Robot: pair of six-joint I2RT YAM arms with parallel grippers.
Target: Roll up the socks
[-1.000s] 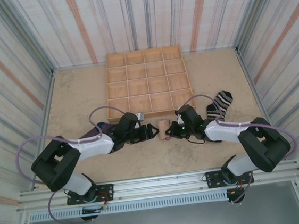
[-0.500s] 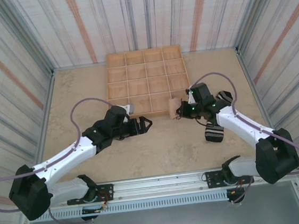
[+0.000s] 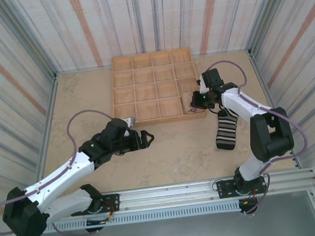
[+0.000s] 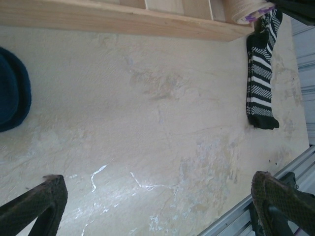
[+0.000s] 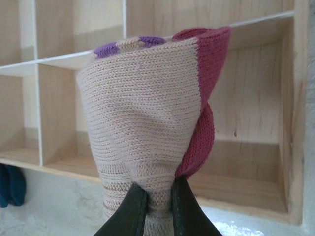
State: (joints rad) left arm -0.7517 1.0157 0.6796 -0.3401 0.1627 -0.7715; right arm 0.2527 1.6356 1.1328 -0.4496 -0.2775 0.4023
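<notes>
Our right gripper (image 5: 155, 196) is pinching the rolled peach sock (image 5: 142, 132) upright over the wooden tray (image 3: 152, 120), at its near-right compartment, with the dividers (image 5: 38, 113) standing just behind it. The striped sock (image 3: 225, 130) is lying flat right of the tray, long axis running near-far. Our left gripper (image 4: 160, 184) is hovering spread wide.

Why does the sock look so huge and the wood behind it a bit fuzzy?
Right wrist view: the rolled peach sock sits right at the lens, pinched by the right gripper, so its knit looks sharp and the wooden tray behind goes soft. Left wrist view: the open left gripper has blurry fingertips in the corners; the black-and-white striped sock looks clear.
</notes>
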